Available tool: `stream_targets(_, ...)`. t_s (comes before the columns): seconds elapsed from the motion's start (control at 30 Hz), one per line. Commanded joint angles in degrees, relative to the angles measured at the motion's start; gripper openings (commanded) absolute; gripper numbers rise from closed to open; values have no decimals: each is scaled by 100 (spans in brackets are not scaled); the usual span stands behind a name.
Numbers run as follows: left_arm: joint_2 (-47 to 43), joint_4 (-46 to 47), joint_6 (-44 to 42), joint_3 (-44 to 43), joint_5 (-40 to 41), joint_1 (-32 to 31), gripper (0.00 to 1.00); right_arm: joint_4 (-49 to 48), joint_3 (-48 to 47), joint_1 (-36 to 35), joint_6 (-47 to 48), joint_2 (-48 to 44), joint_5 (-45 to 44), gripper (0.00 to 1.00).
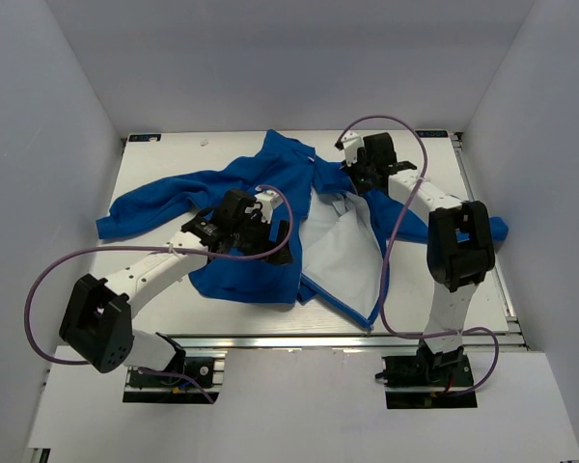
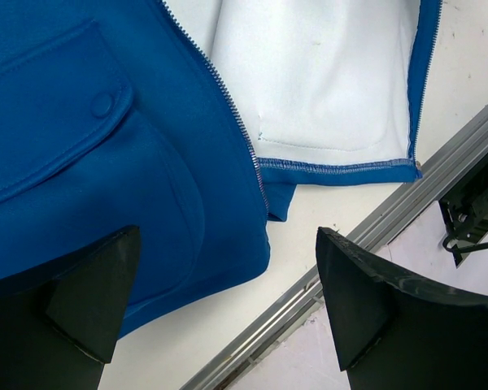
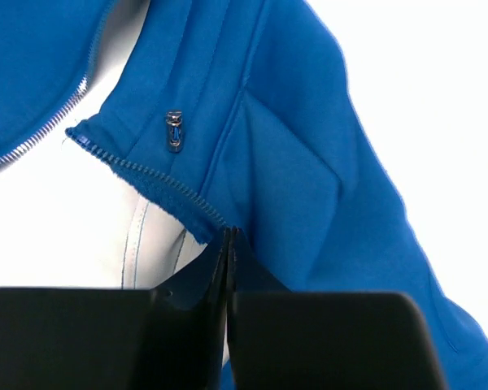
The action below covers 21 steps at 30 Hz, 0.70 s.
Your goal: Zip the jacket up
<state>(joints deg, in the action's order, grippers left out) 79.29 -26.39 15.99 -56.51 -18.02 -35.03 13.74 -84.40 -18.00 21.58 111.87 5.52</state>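
White table [image 1: 241, 318], our purple cable [image 1: 390, 246] crossing the blue jacket [image 1: 261, 178], unzipped, pale lining showing, our left gripper [image 2: 228, 244] gaping over its hem, right gripper [image 3: 230, 236] clamped on its zipper edge.

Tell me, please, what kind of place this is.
Most likely a robotics lab test cell: plain white panel walls box in a white table, two white-and-black robot arms are bolted at its near edge, and a royal-blue fleece jacket lies spread out as a work piece.

The right gripper [image 3: 229, 240] jaws pinch the jacket [image 3: 309, 162] edge — zipper teeth [image 3: 146, 172] and metal pull [image 3: 173, 130] just above.
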Motion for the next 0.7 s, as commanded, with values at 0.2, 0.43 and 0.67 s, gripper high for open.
stream_targets(0.2, -361, 99, 9, 167, 62, -4, 98, 175, 195, 51, 610, -560, 573, 0)
stream_targets(0.43, -449, 283, 141, 342, 220, -4, 98, -718, 601, 288, -271, -1800, 796, 0)
stream_targets(0.67, -580, 231, 133, 369, 238, -4, 98, 1332, -146, 148, 1515, -1161, 864, 79)
